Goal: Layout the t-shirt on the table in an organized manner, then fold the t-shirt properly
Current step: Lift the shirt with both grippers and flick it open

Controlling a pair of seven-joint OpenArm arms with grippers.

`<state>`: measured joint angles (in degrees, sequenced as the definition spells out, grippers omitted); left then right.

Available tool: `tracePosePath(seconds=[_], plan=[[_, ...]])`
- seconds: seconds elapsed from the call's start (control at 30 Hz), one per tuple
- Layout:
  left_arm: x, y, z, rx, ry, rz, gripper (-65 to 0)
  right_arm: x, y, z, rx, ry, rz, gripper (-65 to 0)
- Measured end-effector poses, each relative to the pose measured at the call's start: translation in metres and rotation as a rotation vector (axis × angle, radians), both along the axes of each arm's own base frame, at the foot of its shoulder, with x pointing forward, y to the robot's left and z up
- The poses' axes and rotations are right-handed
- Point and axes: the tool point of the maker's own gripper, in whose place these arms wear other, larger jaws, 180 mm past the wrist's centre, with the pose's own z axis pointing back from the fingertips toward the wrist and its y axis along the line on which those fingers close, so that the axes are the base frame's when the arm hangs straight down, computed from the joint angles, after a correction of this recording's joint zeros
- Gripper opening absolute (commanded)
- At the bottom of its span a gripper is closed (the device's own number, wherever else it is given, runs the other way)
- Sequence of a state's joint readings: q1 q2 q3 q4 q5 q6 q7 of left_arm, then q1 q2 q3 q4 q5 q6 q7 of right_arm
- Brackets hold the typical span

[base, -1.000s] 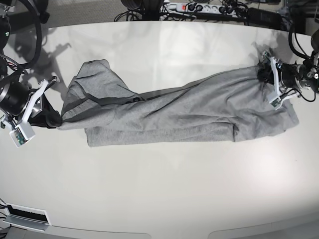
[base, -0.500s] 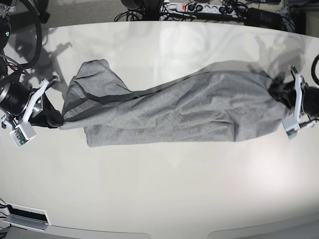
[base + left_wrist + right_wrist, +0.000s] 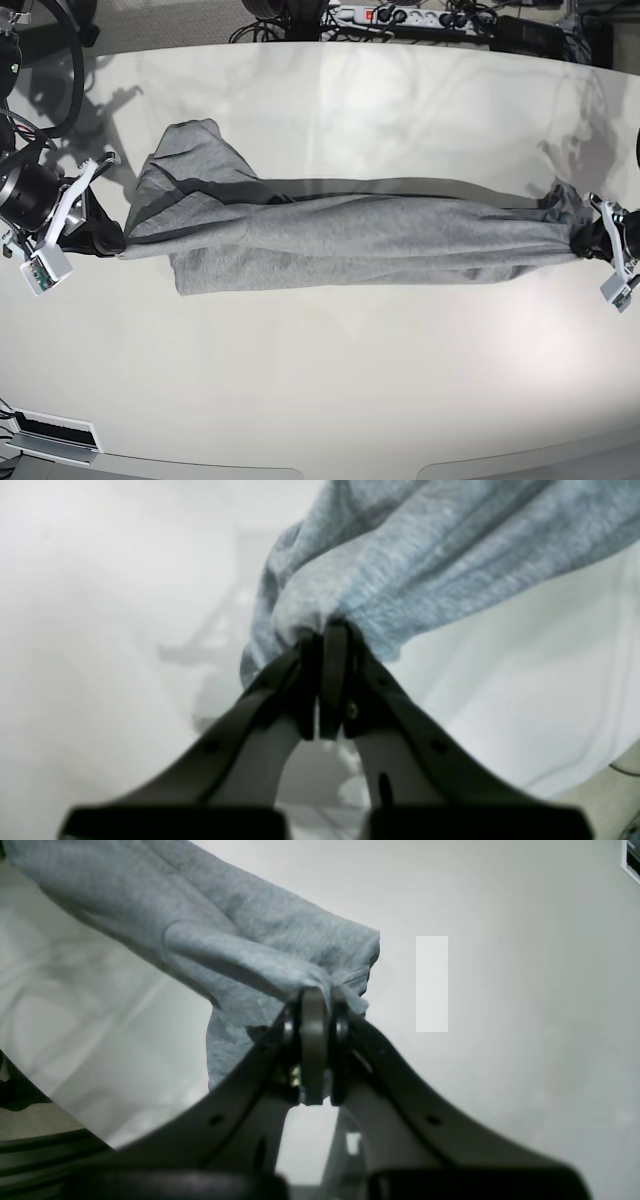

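The left gripper (image 3: 583, 238), clamped on the t-shirt (image 3: 340, 235), had carried its end further outward than a second before, drawing the cloth into a long taut band across the table (image 3: 320, 380). The right gripper (image 3: 118, 243) stayed put, pinching the opposite end.

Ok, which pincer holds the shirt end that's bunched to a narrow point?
The left pincer. Its end of the t-shirt tapers tight; the right pincer holds the wider end.
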<state>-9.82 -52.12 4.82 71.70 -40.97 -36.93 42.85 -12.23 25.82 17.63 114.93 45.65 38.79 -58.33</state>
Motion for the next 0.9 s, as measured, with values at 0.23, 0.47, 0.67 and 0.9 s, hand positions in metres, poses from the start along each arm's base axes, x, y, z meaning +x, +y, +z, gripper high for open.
tracePosePath(seconds=[0.23,0.47,0.67,0.9], plan=[[0.01,0.018,0.002,0.01,0.0,0.061,-65.0,0.004,-0.022,-0.009,-0.137,0.001,-0.051,-65.0],[0.042,0.01,0.043,-0.057,-0.036,0.08,-65.0,0.026,-0.035,0.007,-0.162,-0.064,-0.138,-65.0],[0.08,-0.007,0.102,-0.156,-0.171,0.035,-65.0,0.054,-0.037,0.04,-0.16,-0.17,-0.146,-65.0],[0.12,-0.013,0.174,-0.216,-0.389,0.02,-65.0,0.081,-0.037,0.091,-0.143,-0.314,-0.116,-65.0]])
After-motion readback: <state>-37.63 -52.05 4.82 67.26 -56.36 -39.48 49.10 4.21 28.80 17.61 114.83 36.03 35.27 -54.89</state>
